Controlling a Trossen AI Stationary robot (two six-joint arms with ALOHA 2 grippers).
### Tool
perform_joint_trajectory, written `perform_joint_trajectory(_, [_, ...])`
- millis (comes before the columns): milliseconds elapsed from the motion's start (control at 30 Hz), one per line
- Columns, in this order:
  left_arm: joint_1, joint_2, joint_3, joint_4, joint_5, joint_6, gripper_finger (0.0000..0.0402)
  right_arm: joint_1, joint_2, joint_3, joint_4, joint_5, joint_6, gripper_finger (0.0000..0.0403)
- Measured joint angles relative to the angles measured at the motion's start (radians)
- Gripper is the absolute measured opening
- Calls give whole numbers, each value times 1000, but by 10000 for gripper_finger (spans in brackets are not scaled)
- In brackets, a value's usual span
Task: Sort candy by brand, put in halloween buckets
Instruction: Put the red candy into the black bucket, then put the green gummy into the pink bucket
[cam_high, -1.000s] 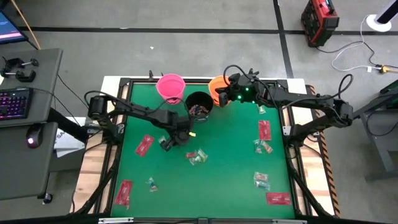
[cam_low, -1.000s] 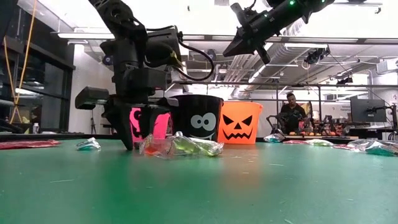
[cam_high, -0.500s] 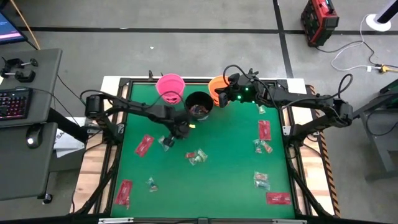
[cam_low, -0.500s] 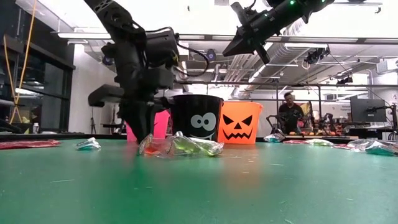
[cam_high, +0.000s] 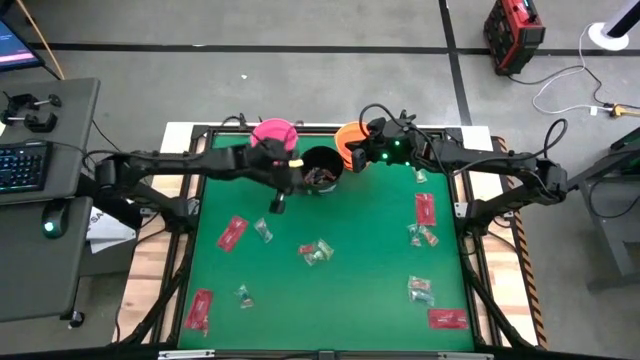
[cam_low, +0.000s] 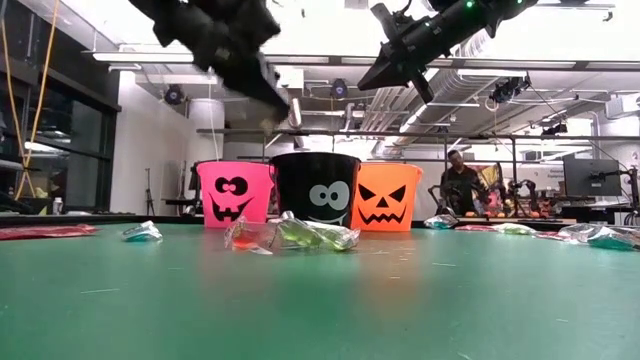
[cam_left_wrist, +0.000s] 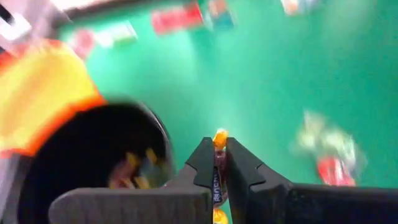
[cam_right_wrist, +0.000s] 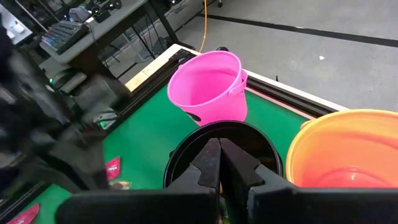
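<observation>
Three halloween buckets stand in a row at the table's far edge: pink (cam_high: 273, 136), black (cam_high: 320, 170) and orange (cam_high: 349, 142). The black bucket (cam_left_wrist: 93, 165) holds yellow-wrapped pieces. My left gripper (cam_high: 278, 203) hangs high, just left of the black bucket, shut on a small dark candy with yellow ends (cam_left_wrist: 218, 138). It shows blurred at the top of the low view (cam_low: 250, 70). My right gripper (cam_right_wrist: 219, 155) is shut and hovers over the black bucket's far rim (cam_right_wrist: 224, 127), beside the orange one. Candy lies scattered over the green mat. My left gripper pinches the small dark candy between its two fingers (cam_left_wrist: 202, 162). One yellow twisted end (cam_left_wrist: 219, 135) sticks out past the fingertips. The candy is lifted clear of the table.
Red packets lie at the left (cam_high: 232, 232), near left (cam_high: 198, 308), right (cam_high: 425, 208) and near right (cam_high: 447, 318). Clear and green pieces lie mid-table (cam_high: 318, 250), (cam_high: 264, 230), and at the right (cam_high: 422, 236), (cam_high: 420, 290). A person sits in the room beyond (cam_low: 462, 180).
My left gripper has shut on a candy down at the mat near the table's middle. It has then risen high and gone toward the far edge, up beside the black bucket, taking the candy clear of the table.
</observation>
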Motion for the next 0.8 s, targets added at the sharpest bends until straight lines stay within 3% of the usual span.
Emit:
perform_joint_trajectory(133, [40,-4,0,201,3,-79,2,-1,0,0,7,1,0,0])
perform_joint_trajectory(267, [81,77,0,380,-2,-176,2,-1,0,0,14,1,0,0])
perform_joint_trajectory(467, [92,192,0,420,-105,-342,6,-1,0,0,39,1,-1,0])
perform_joint_trajectory(533, [95,207,0,407,-147,-397,24,-1,0,0,58,1,-6,0])
perform_joint_trajectory(800, [97,175,1,436,-153,-476,144,-1,0,0,95,2,-60,0])
